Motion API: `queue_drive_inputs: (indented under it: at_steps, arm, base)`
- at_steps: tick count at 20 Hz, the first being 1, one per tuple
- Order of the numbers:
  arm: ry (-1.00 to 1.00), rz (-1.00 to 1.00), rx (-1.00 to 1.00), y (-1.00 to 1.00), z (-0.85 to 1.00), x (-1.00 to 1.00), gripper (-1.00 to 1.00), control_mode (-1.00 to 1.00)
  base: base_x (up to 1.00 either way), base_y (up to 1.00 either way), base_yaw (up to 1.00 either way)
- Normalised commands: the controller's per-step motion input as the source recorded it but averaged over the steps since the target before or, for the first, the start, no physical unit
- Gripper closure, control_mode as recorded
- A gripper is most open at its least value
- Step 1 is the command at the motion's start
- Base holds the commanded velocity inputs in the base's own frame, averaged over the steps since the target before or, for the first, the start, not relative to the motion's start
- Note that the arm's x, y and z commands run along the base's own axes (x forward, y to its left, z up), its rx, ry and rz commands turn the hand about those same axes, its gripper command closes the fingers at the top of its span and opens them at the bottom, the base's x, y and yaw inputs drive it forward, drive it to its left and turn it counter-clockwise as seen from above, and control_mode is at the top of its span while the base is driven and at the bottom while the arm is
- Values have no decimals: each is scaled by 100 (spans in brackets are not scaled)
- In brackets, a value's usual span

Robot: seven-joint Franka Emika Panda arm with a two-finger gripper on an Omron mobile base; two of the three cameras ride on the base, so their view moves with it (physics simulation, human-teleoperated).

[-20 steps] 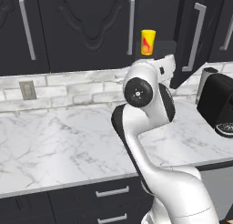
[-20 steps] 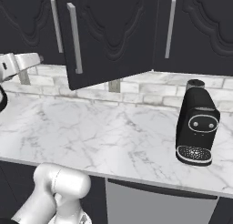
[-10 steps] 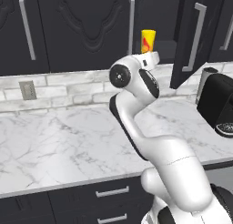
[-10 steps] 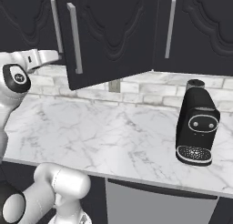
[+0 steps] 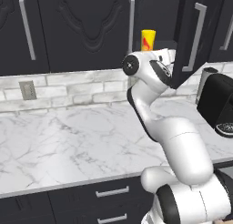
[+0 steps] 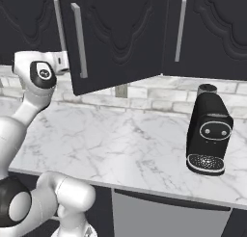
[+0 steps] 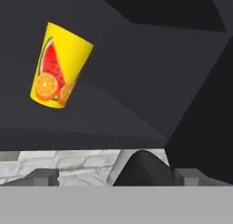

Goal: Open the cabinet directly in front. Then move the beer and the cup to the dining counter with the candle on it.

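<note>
Hand view: the end effector [image 7: 113,176] points up into the cabinet, its two light grey tips standing wide apart with nothing between them; the cup [image 7: 59,66] stands up and to the left of them, well clear.
Cup position: on the cabinet shelf, upright, yellow with fruit pictures; in the left base view the cup [image 5: 148,40] shows in the gap beside the swung-out door [image 5: 195,36].
Cabinet: the right door of the cabinet [image 6: 113,38] hangs open over the counter [image 6: 125,144]; the left door [image 5: 86,29] is shut.
What changed: over the last second the arm, already raised, has lifted its wrist a little further, to shelf height, just under the cup; the door and cup have not moved.
Meaning for the task: opening is only partly done, and the move to push the door wider is under way, with no grasp yet.
Beer: cannot be made out in the dark cabinet interior.
Next need: likely move right against the inside of the door and push it wider open.
Hazard: the open door edge sits close to the wrist; the coffee machine [image 6: 208,135] stands well to the right, apart.
</note>
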Motion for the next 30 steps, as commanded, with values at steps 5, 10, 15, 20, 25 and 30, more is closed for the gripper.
queue_drive_inputs:
  at_steps: [5,10,15,20,25,30]
  arm:
    - [0,-32,4,-100,0,-66,-100,-100]
    - [0,-35,5,-100,0,-72,-100,-100]
    - [6,-31,1,-100,-16,42,-100,-100]
    - [0,4,16,-100,-13,100,-100,-100]
    - [-1,7,13,-60,-1,41,-100,-100]
    - [0,25,-9,73,-35,-76,-100,-100]
  base:
    - [0,0,0]
    - [0,0,0]
    - [0,0,0]
    - [0,0,0]
    - [0,0,0]
    - [0,0,0]
